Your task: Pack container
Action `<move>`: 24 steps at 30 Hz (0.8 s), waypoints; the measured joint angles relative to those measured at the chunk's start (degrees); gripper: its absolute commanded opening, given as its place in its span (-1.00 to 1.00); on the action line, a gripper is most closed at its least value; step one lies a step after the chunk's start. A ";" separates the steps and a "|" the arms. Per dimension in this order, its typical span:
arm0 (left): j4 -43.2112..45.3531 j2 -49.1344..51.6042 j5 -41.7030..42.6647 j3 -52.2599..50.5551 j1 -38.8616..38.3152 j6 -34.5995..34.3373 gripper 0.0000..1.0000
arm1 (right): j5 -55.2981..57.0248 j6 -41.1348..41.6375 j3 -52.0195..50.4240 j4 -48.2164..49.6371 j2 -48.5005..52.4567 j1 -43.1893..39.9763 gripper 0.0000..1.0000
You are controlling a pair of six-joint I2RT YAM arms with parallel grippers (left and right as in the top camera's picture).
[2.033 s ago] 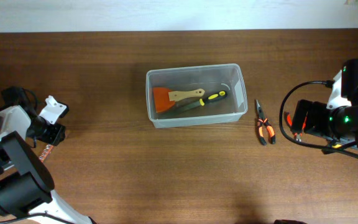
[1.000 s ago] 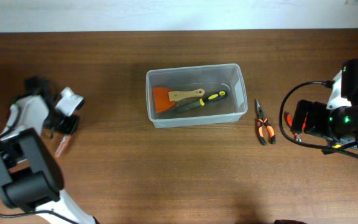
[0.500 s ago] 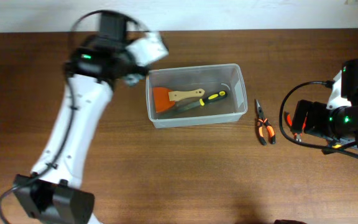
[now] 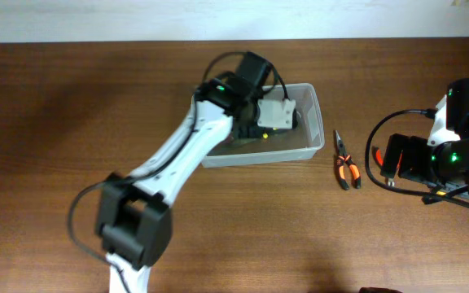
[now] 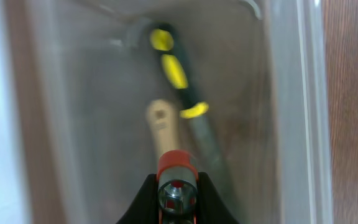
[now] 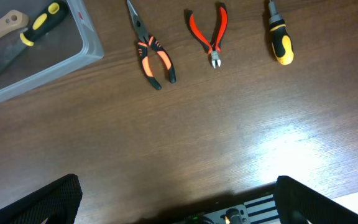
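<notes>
Reaching right over the container [image 4: 317, 102] now, the left arm has swung a long way. Two seconds ago it sat folded by the left edge of the desk, and half a second ago it was only at the bin's far-left corner. The left gripper [image 5: 178, 200] hangs above the inside of the bin, its fingers [image 5: 143, 200] clamped on a red-capped tool [image 5: 177, 177], seen end-on from the wrist. What kind of tool it is, I can't tell.

Below it in the bin lie a wooden handle [image 5: 160, 127] and a yellow-and-black handle [image 5: 176, 73], side by side and both blurred. From overhead the arm covers most of them, where earlier the orange blade and both handles were in plain sight.

The clear bin itself has not budged. It sits mid-desk, nearer the far edge than the near one.

Over on the right nothing has changed. The orange-handled pliers [image 4: 346, 168] lie just beside the bin's right wall, between it and the right arm. The right wrist view also shows red cutters [image 6: 211, 35] and a yellow-and-black screwdriver [image 6: 279, 38] in a row with them, toward the right edge. The right gripper [image 6: 178, 186] stays parked near the right edge, fingers [image 6: 53, 200] spread wide with nothing between them.
</notes>
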 measured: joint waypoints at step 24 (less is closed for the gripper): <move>-7.50 4.28 -6.27 12.76 0.50 -18.84 0.74 | 0.00 -0.02 -0.02 5.70 0.33 0.00 0.98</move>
